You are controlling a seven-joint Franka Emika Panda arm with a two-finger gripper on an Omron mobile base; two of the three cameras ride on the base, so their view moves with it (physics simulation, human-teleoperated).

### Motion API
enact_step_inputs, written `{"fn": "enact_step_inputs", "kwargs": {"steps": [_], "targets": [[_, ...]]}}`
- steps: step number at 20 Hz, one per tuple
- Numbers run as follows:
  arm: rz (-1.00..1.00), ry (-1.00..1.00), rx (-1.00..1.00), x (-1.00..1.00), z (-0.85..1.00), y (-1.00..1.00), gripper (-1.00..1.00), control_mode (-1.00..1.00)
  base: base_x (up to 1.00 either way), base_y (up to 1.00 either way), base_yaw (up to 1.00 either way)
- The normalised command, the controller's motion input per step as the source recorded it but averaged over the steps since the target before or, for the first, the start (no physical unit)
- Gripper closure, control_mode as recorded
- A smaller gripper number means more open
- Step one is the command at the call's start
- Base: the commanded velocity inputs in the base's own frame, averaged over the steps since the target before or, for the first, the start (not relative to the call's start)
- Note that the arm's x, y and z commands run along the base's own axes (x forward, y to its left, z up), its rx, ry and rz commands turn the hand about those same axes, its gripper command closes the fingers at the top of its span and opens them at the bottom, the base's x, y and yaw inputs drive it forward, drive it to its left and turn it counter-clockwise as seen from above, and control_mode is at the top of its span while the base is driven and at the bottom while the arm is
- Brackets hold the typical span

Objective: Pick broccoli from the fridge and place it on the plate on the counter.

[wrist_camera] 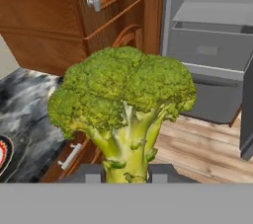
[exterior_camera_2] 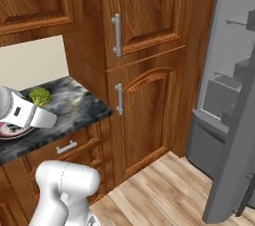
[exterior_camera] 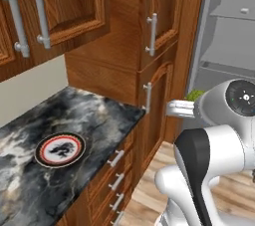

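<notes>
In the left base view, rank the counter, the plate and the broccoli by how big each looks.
Largest to smallest, as they look in that view:
1. counter
2. plate
3. broccoli, a small green bit showing at the gripper, which is shut on it; the arm hides part, so its true size is unsure.

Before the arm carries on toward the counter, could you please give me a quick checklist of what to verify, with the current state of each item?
1. Grip: gripper shut on the broccoli stem: ok.
2. Broccoli out of the fridge: ok.
3. Plate empty: ok.
4. Counter around the plate free of other items: ok.
5. Broccoli over the plate: not ok in the left base view, it hangs beyond the counter's edge.
6. Height above the counter: cannot tell.
</notes>
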Motion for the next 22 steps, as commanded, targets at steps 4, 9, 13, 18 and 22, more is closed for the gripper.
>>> {"fn": "enact_step_inputs", "kwargs": {"steps": [4, 9, 13, 18, 22], "targets": [[0.00, 0.00, 0.00, 0.00, 0.00, 0.00, 1.00, 1.00, 0.00, -0.23, 0.39], [0.00, 0.00, 0.00, 0.00, 0.00, 0.00, 1.00, 1.00, 0.00, -0.20, 0.37], [0.00, 0.00, 0.00, 0.00, 0.00, 0.00, 1.00, 1.00, 0.00, -0.20, 0.36], [0.00, 0.00, 0.00, 0.00, 0.00, 0.00, 1.00, 1.00, 0.00, -0.22, 0.35], [0.00, 0.00, 0.00, 0.00, 0.00, 0.00, 1.00, 1.00, 0.09, -0.25, 0.34]]}}
